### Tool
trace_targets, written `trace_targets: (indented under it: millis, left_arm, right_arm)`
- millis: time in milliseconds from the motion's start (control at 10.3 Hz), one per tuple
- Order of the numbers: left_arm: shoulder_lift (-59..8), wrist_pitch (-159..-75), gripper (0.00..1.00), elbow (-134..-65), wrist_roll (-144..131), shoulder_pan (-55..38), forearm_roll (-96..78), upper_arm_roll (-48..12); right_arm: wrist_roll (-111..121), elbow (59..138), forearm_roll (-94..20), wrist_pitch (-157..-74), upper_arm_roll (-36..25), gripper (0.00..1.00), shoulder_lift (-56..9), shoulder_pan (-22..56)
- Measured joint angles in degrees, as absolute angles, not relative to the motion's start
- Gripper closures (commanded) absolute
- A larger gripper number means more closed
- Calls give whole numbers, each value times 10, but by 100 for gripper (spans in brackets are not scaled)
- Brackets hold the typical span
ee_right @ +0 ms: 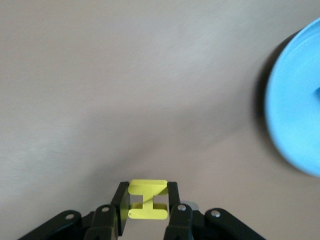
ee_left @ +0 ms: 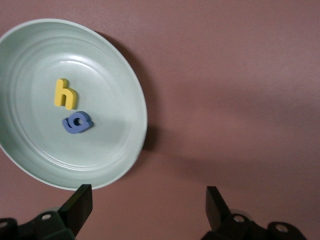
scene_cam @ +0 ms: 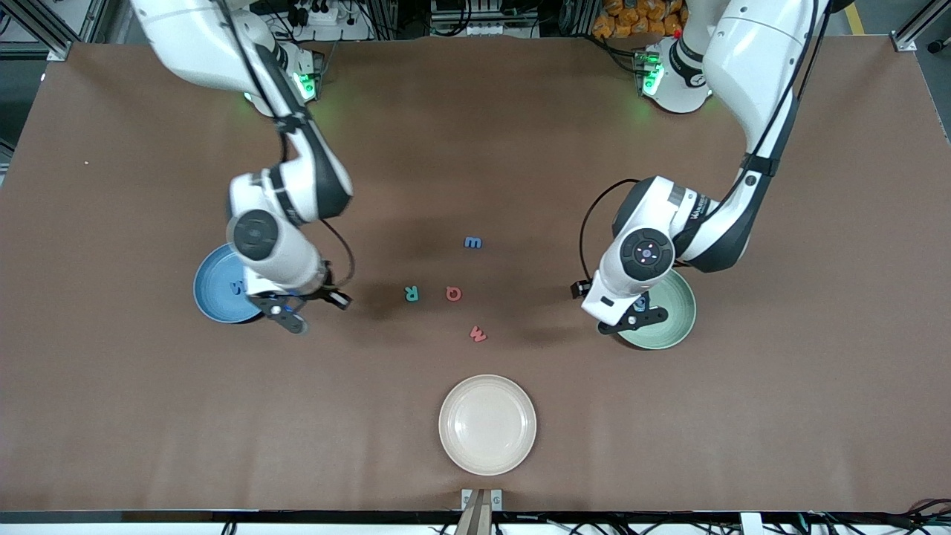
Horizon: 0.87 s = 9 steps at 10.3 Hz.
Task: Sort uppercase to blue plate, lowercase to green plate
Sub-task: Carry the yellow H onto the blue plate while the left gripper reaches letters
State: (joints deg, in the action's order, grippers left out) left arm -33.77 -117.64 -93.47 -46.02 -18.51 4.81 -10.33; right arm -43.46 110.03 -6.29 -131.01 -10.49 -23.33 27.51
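While the right gripper (ee_right: 145,202) clamps the yellow H (ee_right: 148,199) just beside the blue plate (scene_cam: 215,293), which carries a blue M (scene_cam: 238,286), the left gripper (ee_left: 150,207) hangs with jaws wide apart over the green plate (ee_left: 120,155) holding yellow h (ee_left: 64,93) and blue g (ee_left: 77,122). R (scene_cam: 411,293), Q (scene_cam: 453,293), w (scene_cam: 478,334) and m (scene_cam: 472,242) lie on the brown table (scene_cam: 669,416).

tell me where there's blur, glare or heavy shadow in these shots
Front view: green indicator lights spill onto the table near both bases, and soft arm shadows fall around the loose letters. Left wrist view: sharp, a broad sheen on the green plate, which casts a dark shadow beside its rim. Right wrist view: the blue plate is smeared and soft, while the yellow H in the right claw stays crisp.
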Motion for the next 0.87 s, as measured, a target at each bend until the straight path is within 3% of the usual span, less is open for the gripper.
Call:
trace_targets:
  millis: [389,680,874]
  left_arm:
    - [-396,-1189,0,-838,-636,-217,27,-104]
    - [-447,-1268,0,-791,-733,-240,27,-104]
    - [-489,-1295,0,-742,-781,-265,27,-102]
  right_arm:
    - [-200,1240,-60,-1398,-106,91,-161,179]
    - [-74,1292,-59,-1454,-112,91,-155,125]
    - [-30,1311,-59,-1484,-120,82,-155,107]
